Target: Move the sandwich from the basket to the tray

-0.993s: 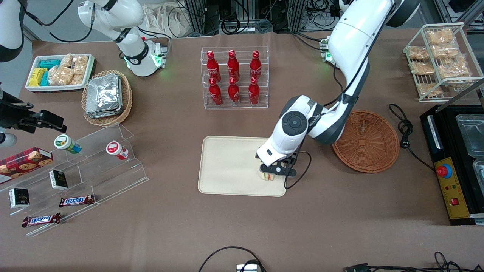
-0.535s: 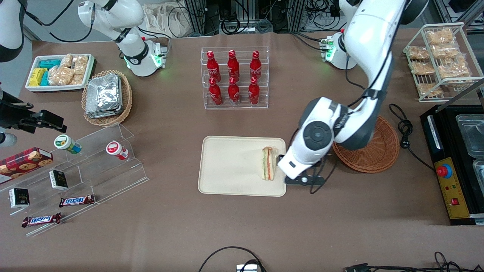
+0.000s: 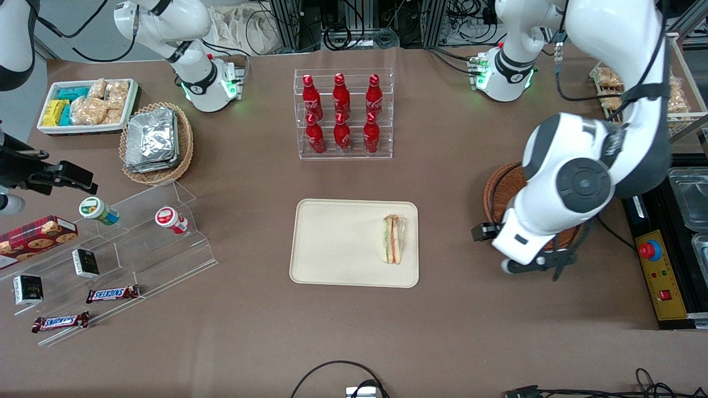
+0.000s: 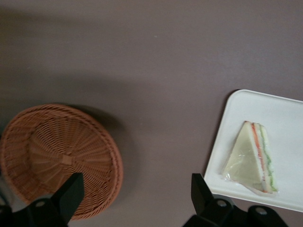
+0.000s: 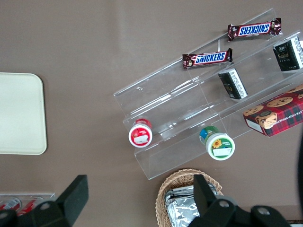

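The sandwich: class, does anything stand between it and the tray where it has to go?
Nothing visible does. The sandwich already lies on the tray, at the end nearest the basket. The left arm's pincer hangs open and empty above bare table between basket and tray, touching neither.

The front camera looks down at me from high up, taking in the whole table. My left wrist camera faces straight down past my gripper [image 4: 135,198] and, much closer, shares the basket [image 3: 500,190] [image 4: 52,156], tray [image 3: 332,243] [image 4: 284,118] and sandwich [image 3: 392,239] [image 4: 251,161] with it (fingers spread wide). The parked wrist camera looks down on the shelf end, catching one tray end [image 5: 21,113].
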Motion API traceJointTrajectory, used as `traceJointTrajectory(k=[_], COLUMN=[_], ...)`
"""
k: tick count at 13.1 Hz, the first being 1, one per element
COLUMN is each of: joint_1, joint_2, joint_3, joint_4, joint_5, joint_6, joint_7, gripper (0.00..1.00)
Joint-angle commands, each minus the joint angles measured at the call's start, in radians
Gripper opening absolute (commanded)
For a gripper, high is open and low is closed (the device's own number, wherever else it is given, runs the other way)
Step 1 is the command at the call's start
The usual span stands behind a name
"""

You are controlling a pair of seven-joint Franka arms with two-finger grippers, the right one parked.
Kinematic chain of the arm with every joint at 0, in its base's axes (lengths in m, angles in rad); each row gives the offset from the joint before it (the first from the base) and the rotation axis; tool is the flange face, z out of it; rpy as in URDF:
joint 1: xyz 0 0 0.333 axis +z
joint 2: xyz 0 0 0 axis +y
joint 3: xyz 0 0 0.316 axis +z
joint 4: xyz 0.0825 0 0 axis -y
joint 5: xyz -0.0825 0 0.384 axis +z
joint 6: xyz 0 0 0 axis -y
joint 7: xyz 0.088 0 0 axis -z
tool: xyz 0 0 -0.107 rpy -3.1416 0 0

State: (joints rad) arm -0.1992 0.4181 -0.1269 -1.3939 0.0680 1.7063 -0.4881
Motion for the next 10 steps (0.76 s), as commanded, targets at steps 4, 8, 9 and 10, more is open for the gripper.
traceJointTrajectory(k=[4, 8, 9, 10], joint_1=[0.089, 0.158, 0.165, 0.175], joint_2=[-0.102, -0.218, -0.241, -0.275], joint_3=[-0.013, -0.011, -0.011, -0.011], joint_4=[-0.065, -0.151, -0.164, -0.187], joint_5=[-0.004, -0.005, -0.005, -0.002], joint_6=[-0.016, -0.026, -0.034, -0.040], joint_7=[0.006, 0.160, 0.187, 0.219], gripper=[1.00, 1.00, 1.00, 1.00])
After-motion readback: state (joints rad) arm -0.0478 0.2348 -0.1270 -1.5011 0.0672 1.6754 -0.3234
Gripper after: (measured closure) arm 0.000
